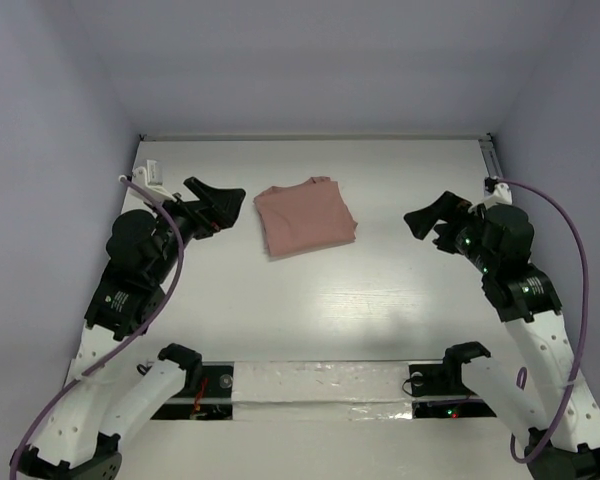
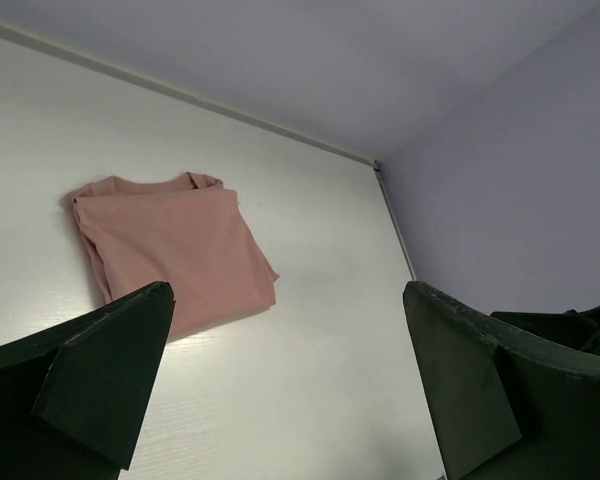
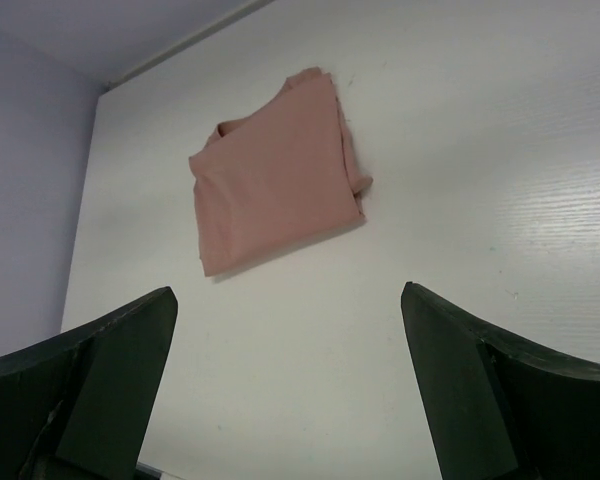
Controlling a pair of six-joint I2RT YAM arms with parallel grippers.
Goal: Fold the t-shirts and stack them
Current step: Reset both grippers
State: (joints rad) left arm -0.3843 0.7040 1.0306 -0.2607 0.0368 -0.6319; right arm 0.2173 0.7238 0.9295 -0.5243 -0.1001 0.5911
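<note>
**Folded pink t-shirt on the table, both grippers open and empty**

In the overhead view you look down on a white table [image 1: 380, 300]. A dusty pink t-shirt [image 1: 305, 218] lies on it, folded into a compact, roughly square bundle. It sits just above the middle of the frame, with its neckline toward the top edge.

Your left gripper [image 1: 230, 208] is at the left of the frame, close beside the shirt's left edge. Its fingers are spread wide and hold nothing. Your right gripper [image 1: 425, 215] is at the right of the frame, well apart from the shirt, and is also spread wide and empty. Both point inward toward the shirt.

In the left wrist view the shirt lies left of centre, above the left-hand finger. In the right wrist view it lies in the upper middle, beyond the gap between the two dark fingers.
</note>
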